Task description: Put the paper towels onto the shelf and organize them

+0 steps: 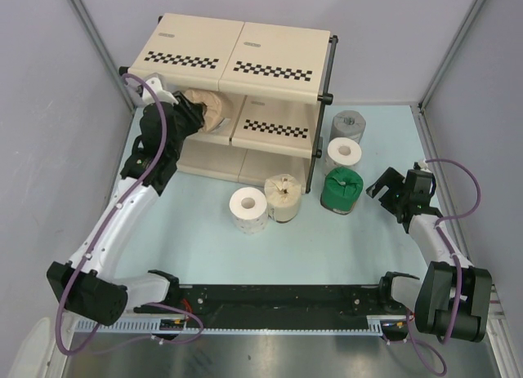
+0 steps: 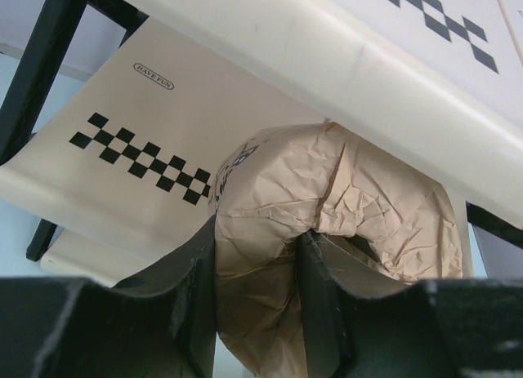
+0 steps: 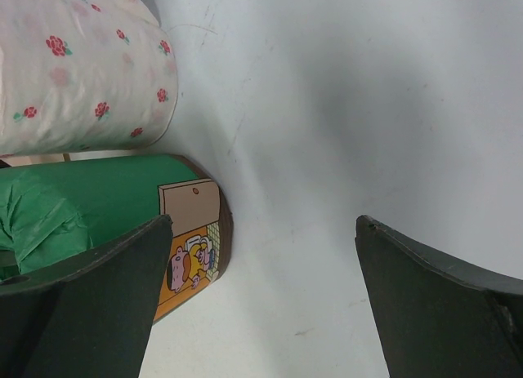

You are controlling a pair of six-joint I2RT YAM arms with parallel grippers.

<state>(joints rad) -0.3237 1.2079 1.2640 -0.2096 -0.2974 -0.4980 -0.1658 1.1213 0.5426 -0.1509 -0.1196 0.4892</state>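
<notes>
Left claw [image 2: 257, 260] pinching tan roll [image 2: 359, 206] (crumpled wrap), beneath beige shelf panel [image 2: 245, 35], chequered strip [image 2: 139, 157] behind

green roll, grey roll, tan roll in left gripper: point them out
green roll [image 1: 341, 190]: top view, wrapped top
grey roll [image 1: 348, 124]: top view, top face
tan roll [image 2: 359, 202]: left wrist view, crumpled wrapper

Pale table [image 1: 351, 247] bears shelf [image 1: 237, 76]; green roll [image 3: 73, 198], floral white roll [image 3: 82, 68] stand on it just left of right gripper [image 3: 263, 221] fingers.
</notes>
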